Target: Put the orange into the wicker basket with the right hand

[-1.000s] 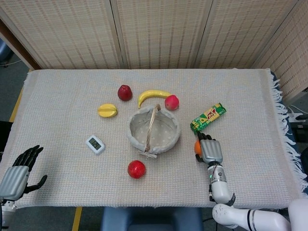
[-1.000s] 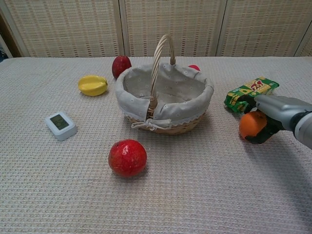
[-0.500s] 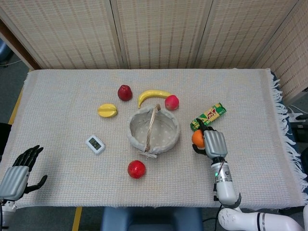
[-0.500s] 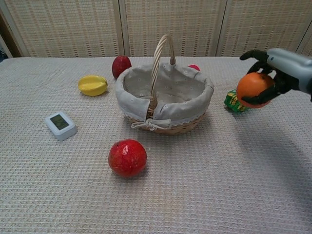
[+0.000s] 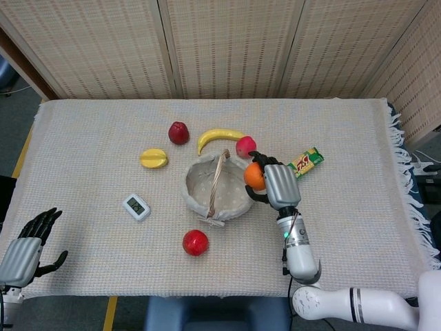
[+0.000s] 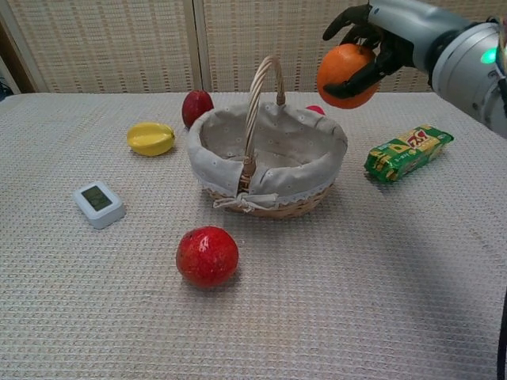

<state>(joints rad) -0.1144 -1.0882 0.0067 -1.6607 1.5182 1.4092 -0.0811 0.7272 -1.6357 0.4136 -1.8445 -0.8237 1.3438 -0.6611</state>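
Observation:
My right hand (image 5: pixel 274 185) (image 6: pixel 388 32) grips the orange (image 5: pixel 253 176) (image 6: pixel 346 75) and holds it in the air above the right rim of the wicker basket (image 5: pixel 200 200) (image 6: pixel 317 154). The basket has a pale cloth lining and an upright handle, and nothing shows inside it. My left hand (image 5: pixel 31 241) rests open at the table's near left corner, far from the basket; the chest view does not show it.
Around the basket lie a dark red apple (image 5: pixel 178 132), a banana (image 5: pixel 217 136), a pink fruit (image 5: pixel 245 146), a yellow fruit (image 5: pixel 154 158), a red fruit (image 5: pixel 196 243) (image 6: pixel 207 255), a small white timer (image 5: pixel 136 206) and a green snack pack (image 5: pixel 307 161) (image 6: pixel 408 152).
My right hand has lifted the orange off the table and carried it up and left, from beside the snack pack to above the basket's right rim. The left hand has stayed put.

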